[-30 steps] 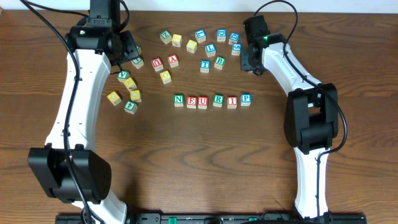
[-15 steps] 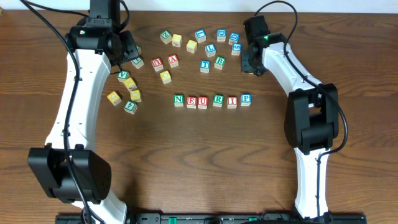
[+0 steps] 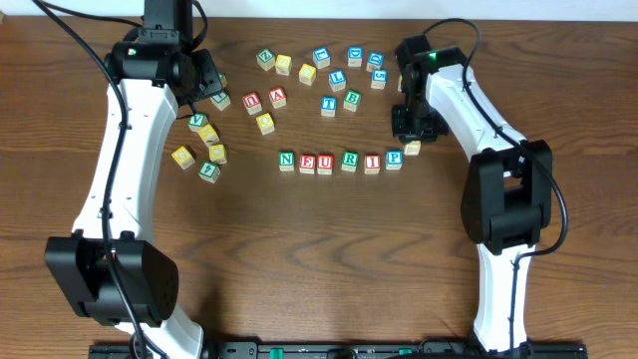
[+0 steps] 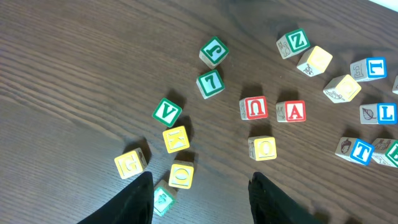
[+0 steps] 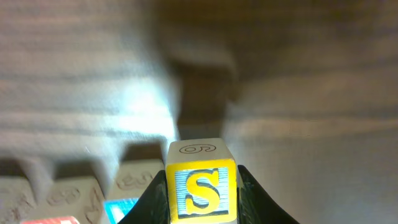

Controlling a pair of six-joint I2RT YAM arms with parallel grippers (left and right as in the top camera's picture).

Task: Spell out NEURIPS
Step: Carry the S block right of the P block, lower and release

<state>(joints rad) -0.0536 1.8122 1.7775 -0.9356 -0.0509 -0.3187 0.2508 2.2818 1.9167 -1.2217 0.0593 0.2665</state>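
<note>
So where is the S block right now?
The S block is pinched in the right gripper; in the overhead view it is just right of the blue P.

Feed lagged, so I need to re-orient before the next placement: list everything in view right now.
Spelled row: six cubes, green N, red E, red U, green R, red I, blue P, centre of the table.
S cube: one, yellow, gripped just right of the P.
Upper loose cubes: roughly a dozen, blue, green, red and yellow, behind the row.
Left loose cubes: six or seven, green and yellow, beside the left arm.
Table: one, dark wood.
Left fingers: two, black, open over the left loose cubes.
Right fingers: two, black, shut on the S cube.
</note>
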